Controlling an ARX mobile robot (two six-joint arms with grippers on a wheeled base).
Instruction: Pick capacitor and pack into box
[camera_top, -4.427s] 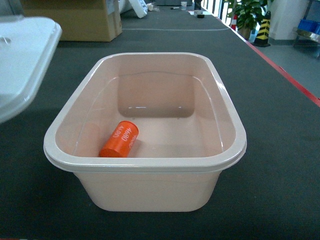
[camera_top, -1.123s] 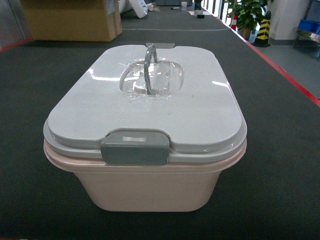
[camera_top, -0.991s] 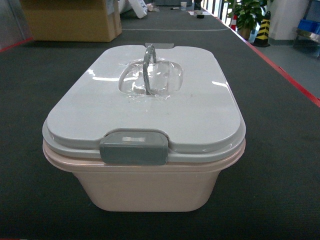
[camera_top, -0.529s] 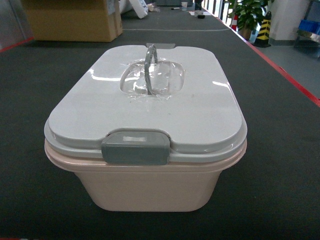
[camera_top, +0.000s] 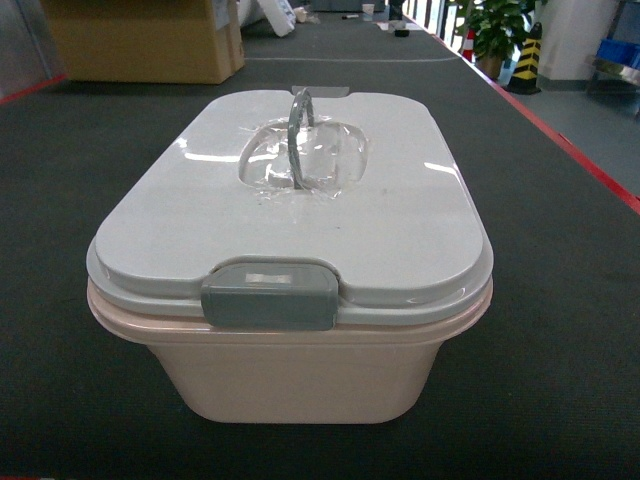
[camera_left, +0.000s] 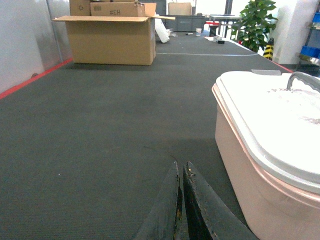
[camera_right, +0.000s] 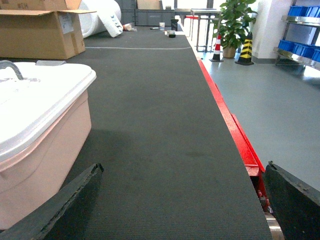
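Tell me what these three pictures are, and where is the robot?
The robot is taking the pictures itself, so you mostly see what it sees. One camera sits up on its head and looks down at the pale pink plastic tub. The tub stands on a dark grey mat with its white lid on top, so you cannot see inside.

The other two cameras sit on its wrists. The left one shows the left gripper, two black fingers pressed together beside the tub, holding nothing. The right one shows the right gripper with its black fingers spread wide apart, also holding nothing.

Far behind stand a brown cardboard carton and a green potted plant.
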